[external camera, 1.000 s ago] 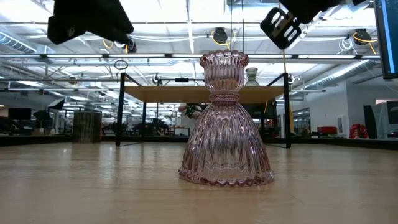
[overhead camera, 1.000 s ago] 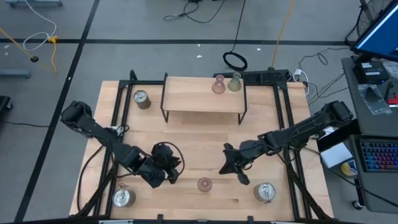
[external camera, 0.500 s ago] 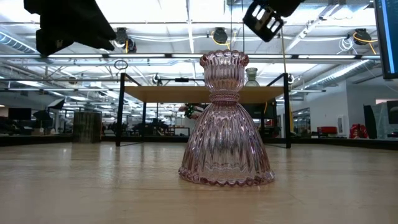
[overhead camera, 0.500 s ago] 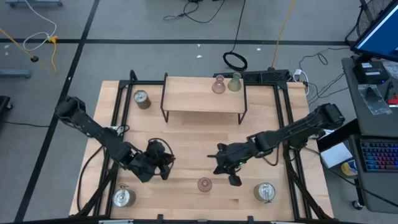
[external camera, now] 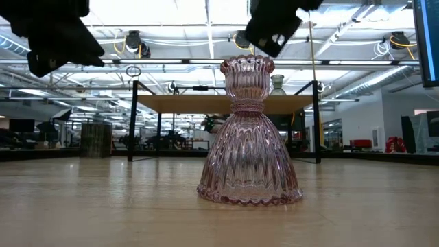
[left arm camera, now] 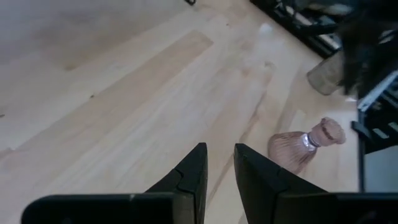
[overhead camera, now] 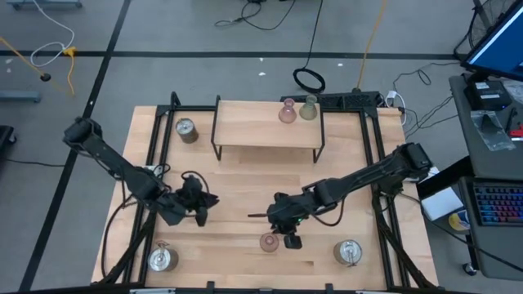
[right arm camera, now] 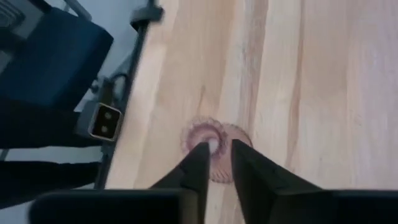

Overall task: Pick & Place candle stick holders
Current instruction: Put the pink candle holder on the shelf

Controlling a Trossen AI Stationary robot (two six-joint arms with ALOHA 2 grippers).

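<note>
A pink ribbed glass candle stick holder point(overhead camera: 269, 242) stands upright on its wide base near the table's front edge; it fills the low view point(external camera: 248, 137). My right gripper point(overhead camera: 283, 226) hangs just above and slightly behind it, fingers pointing down over its top point(right arm camera: 214, 149), a narrow slit between them. My left gripper point(overhead camera: 198, 204) is to the holder's left, above the table, fingers almost together; its wrist view shows the pink holder point(left arm camera: 305, 146) farther off. A pink holder point(overhead camera: 287, 112) and a greenish holder point(overhead camera: 308, 108) stand on the raised shelf point(overhead camera: 245, 131).
Three round silver metal holders stand on the table: one at the far left point(overhead camera: 186, 129), one at the near left corner point(overhead camera: 162, 258), one at the near right point(overhead camera: 348, 252). The shelf's black legs and the black frame rails point(overhead camera: 377, 163) border the open middle.
My right gripper has gone toward the table's left and near edge, ending above the pink holder. My left gripper has drawn back toward the table's left. The pink holder has stayed where it was.
</note>
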